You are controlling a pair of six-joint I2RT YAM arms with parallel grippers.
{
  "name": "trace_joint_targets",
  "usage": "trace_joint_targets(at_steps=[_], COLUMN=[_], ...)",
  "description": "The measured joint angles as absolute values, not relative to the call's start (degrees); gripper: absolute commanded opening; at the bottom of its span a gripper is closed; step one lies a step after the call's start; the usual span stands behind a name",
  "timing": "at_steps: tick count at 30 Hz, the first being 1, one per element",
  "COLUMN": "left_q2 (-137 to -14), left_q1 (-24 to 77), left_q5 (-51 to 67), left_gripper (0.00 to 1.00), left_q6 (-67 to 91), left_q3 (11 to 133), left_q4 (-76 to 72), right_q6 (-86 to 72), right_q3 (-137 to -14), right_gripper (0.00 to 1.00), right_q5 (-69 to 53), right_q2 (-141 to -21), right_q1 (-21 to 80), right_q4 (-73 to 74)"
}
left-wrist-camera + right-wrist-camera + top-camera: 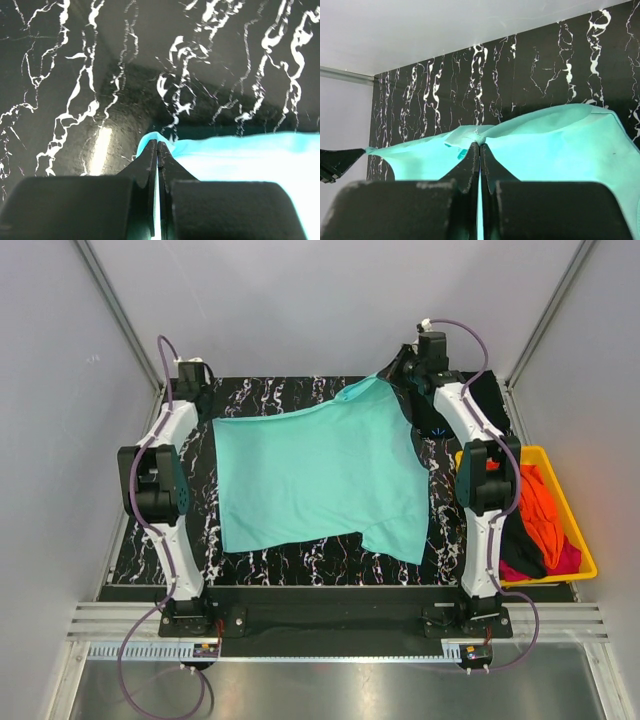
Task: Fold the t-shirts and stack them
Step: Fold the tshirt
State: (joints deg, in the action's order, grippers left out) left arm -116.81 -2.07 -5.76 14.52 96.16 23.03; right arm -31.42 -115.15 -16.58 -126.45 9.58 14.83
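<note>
Teal cloth of the light teal t-shirt [315,475] lay spread flat on the black marbled table [300,560], its near hem uneven toward the arm bases. To the right, the yellow bin [550,581] held the black t-shirt [522,545], the magenta t-shirt [570,558] and the orange t-shirt [540,510] in a heap. At the far edge, the left gripper [158,144] was fully closed on the teal shirt's far-left corner. The right gripper [479,145] was likewise clamped on the far-right corner, where the cloth rose to a peak.
</note>
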Motion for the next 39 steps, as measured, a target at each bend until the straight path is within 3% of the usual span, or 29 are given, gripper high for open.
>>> trace_joint_targets(at_steps=[15,24,39], left_q2=[-119.4,-114.7,-101.4], left_q1=[-7.9,-7.6,-7.5], left_q5=[7.1,11.9,11.6], left_gripper=[0.00,0.00,0.00], left_q6=[23.2,28.3,28.1], left_q3=[98.3,86.8,75.8], left_q4=[23.2,27.0,32.1], right_q6=[-33.9,-36.6,-36.5], right_q3=[-120.9,-103.1,-87.2], right_gripper=[0.00,0.00,0.00], right_q5=[-16.7,-16.6,-17.2], right_q2=[-131.2,-120.1,-103.3], right_q1=[8.6,8.5,8.4], right_q4=[15.8,19.2,19.6])
